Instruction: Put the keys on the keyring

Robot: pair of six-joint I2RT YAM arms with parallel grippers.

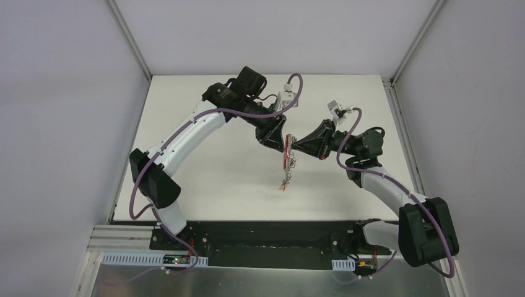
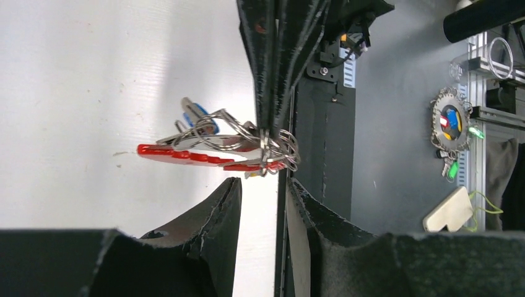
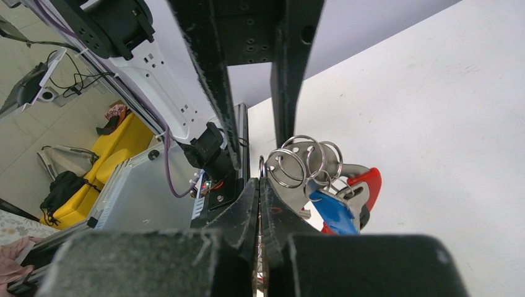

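The keyring (image 2: pixel 210 156), a cluster of grey metal rings joined to a thick red curved band, is held in the air above the middle of the white table (image 1: pixel 216 167). In the top view it is seen between the two arms where they meet. A blue-headed key (image 3: pixel 334 213) is seen among the rings (image 3: pixel 303 162), beside the red band.

One ring at the end of the bunch is pinched between the tightly closed fingers of the right gripper (image 3: pixel 259 182). In the left wrist view that gripper (image 2: pixel 267 127) comes in from above, and the red band sticks out sideways from it.

The left gripper (image 2: pixel 264 183) is seen with its two black fingers parted, a clear gap between them. Its tips are just beside the rings, and nothing is held in them.

At the end of the keyring nearer the arm bases, a small object (image 1: pixel 285 184) is seen; it is too small to be identified.
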